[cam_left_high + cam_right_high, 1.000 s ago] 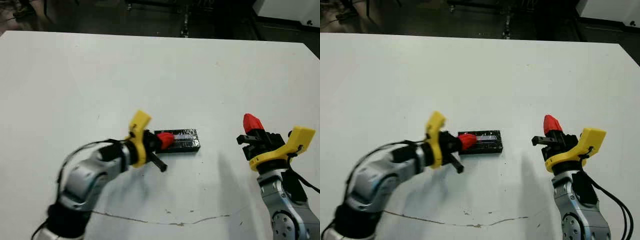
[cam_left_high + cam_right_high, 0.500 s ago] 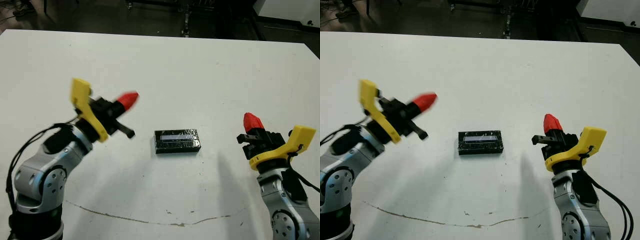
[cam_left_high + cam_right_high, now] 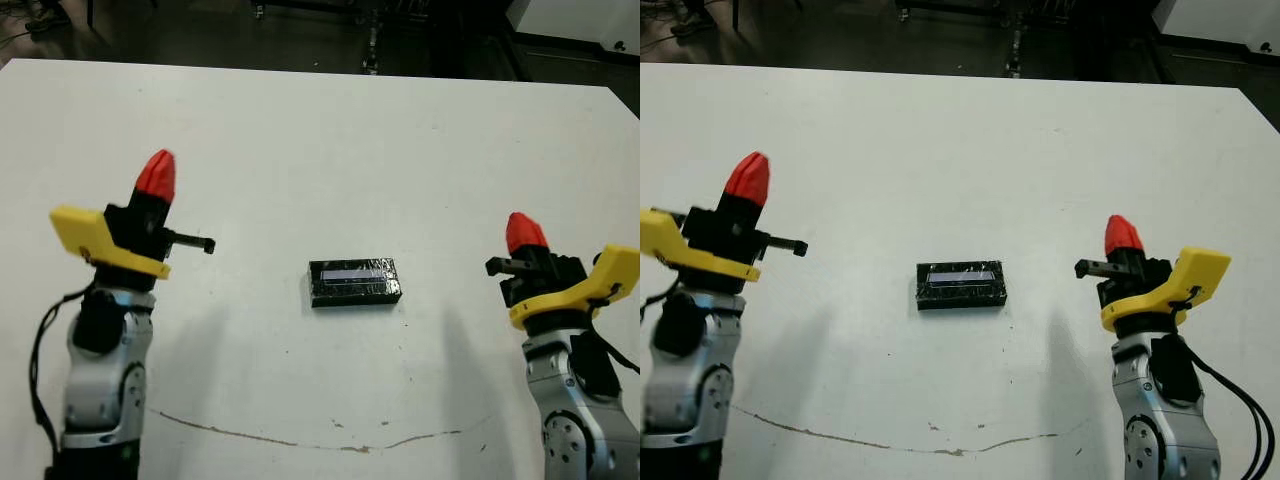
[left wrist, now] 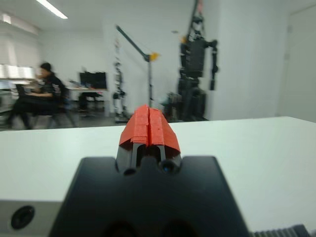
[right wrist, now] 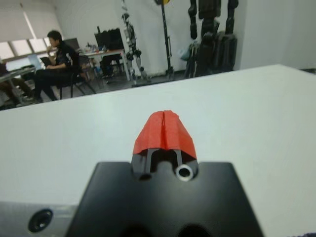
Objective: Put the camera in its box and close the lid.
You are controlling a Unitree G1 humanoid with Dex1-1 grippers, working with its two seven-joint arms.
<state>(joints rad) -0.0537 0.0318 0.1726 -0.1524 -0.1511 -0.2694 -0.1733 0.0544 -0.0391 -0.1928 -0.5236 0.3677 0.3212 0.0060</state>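
Lid [image 3: 354, 283], black and glossy with a pale strip along its top, lies flat on the white table [image 3: 330, 140], roughly midway between the two grippers and well apart from each; it covers whatever sits beneath it, so neither box nor camera can be seen; left gripper [image 3: 155, 176] stands raised off the table on the lid's left, red tips pointing up, fingers pressed together and grasping nothing; right gripper [image 3: 525, 233] stands likewise on the lid's right, tips up, fingers clenched on nothing; the wrist views confirm both pairs of red fingertips [image 4: 149, 129] meeting along a thin seam; beyond the table's far edge, a person [image 5: 54, 64] sits at a desk; a thin brown line [image 3: 330, 438] marks the table nearer the robot than the lid.
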